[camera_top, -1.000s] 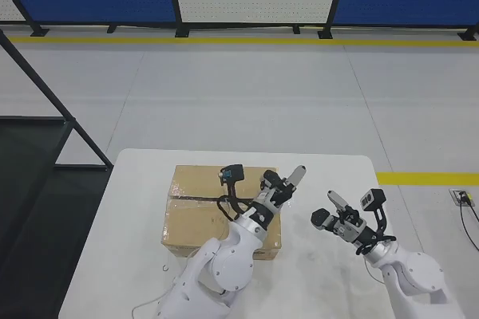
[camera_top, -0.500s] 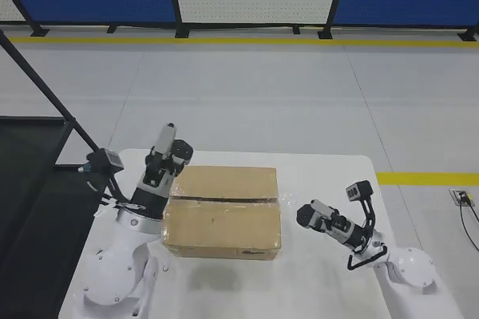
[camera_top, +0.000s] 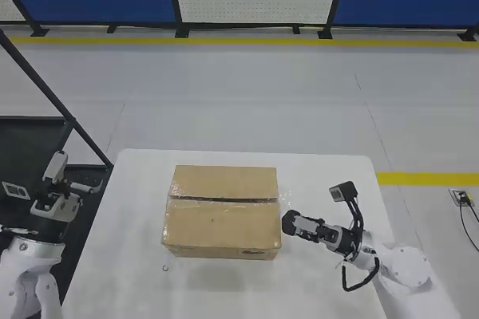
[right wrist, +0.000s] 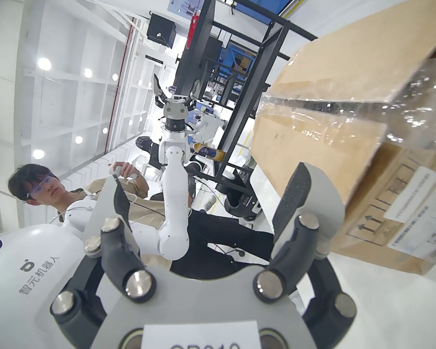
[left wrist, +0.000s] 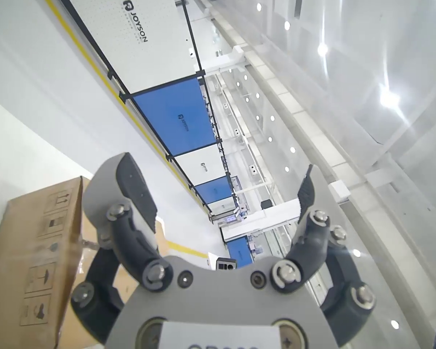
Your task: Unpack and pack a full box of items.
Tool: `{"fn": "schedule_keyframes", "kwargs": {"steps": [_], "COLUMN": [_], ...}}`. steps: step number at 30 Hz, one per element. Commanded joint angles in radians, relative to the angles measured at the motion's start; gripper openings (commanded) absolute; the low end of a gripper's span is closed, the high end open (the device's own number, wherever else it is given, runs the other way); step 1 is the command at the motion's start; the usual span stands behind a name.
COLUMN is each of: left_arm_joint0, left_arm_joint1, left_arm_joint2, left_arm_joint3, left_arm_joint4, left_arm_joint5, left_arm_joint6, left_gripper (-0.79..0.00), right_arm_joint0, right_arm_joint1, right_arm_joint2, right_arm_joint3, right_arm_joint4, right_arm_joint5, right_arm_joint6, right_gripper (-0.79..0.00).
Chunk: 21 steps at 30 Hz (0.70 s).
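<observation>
Pointing at the box, right gripper sits spread just beside it

There is one brown box on one white counter. There are two grippers, the left gripper and the right gripper. Each has two fingers.

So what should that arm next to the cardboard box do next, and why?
Probably ease the right gripper to the crinkled clear tape on the cardboard box and pinch it: the flaps are taped shut, and the open gripper sits beside that end.
</observation>
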Motion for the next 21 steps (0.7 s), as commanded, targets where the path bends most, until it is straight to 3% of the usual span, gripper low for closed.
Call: {"fn": "schedule_keyframes", "kwargs": {"steps": [1,5,10,15,21], "left_arm_joint0": [0.004,-0.004,0.002,0.006,0.027], "left_arm_joint1": [0.001,0.012,0.025,0.027,0.027], "left_arm_joint2": [0.014,0.041,0.033,0.015,0.038], "left_arm_joint3": [0.011,0.042,0.051,0.055,0.043], "left_arm_joint4": [-0.021,-0.033,-0.039,-0.049,-0.082], "left_arm_joint5": [0.022,0.077,0.097,0.104,0.110], "left_arm_joint6": [0.014,-0.059,-0.106,-0.075,-0.044], "left_gripper": [0.000,0.000,0.000,0.000,0.000], "right_arm_joint0": [0.059,0.145,0.165,0.165,0.252], "right_arm_joint1": [-0.008,-0.032,-0.037,-0.037,-0.060], "right_arm_joint2": [-0.056,-0.146,-0.174,-0.174,-0.270], "right_arm_joint3": [0.038,0.114,0.131,0.131,0.198], "right_arm_joint4": [-0.017,-0.065,-0.061,-0.061,-0.073], "right_arm_joint5": [0.031,-0.015,-0.027,-0.027,0.104], "right_arm_joint6": [-0.023,-0.173,-0.168,-0.168,-0.200], "right_gripper": [0.000,0.000,0.000,0.000,0.000]}}
